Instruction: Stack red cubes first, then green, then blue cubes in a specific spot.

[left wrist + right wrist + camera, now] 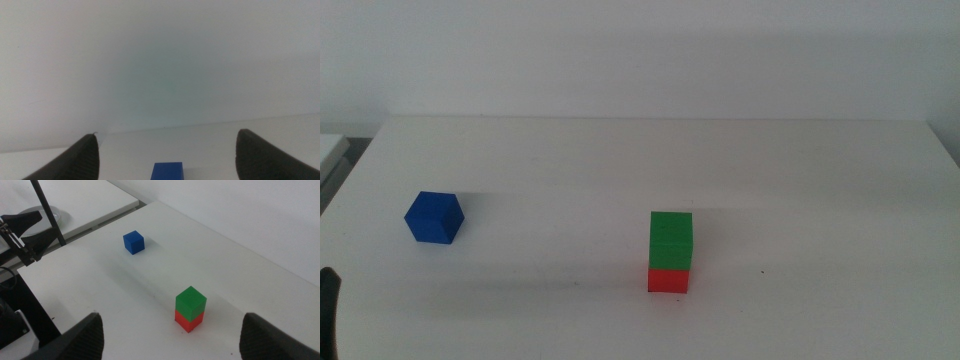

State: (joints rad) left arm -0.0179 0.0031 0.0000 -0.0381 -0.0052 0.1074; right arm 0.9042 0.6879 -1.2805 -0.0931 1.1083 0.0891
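So far green [671, 239] sits square on red [668, 280], lower right of centre in the middle view, on the spot [740, 275] with its tiny black marks. Blue [433, 217] is alone at mid left, well apart from the stack. Left gripper [165, 152] has jaws spread wide, holding nothing; in its wrist view blue [168, 171] lies between the jaws at the bottom edge, not touched. In the middle view only a dark tip of it shows at the bottom-left corner. Right gripper [172, 335] is also wide and empty, up off the table, looking down on both stack and blue. Step in hand, likely: left picks blue. Blue looks turned a bit, so line jaws up with flat faces, come straight down, grip mid-height. Then lift well clear of green, lower gently, release only when seated; a nudge could topple the stack. No containers here.
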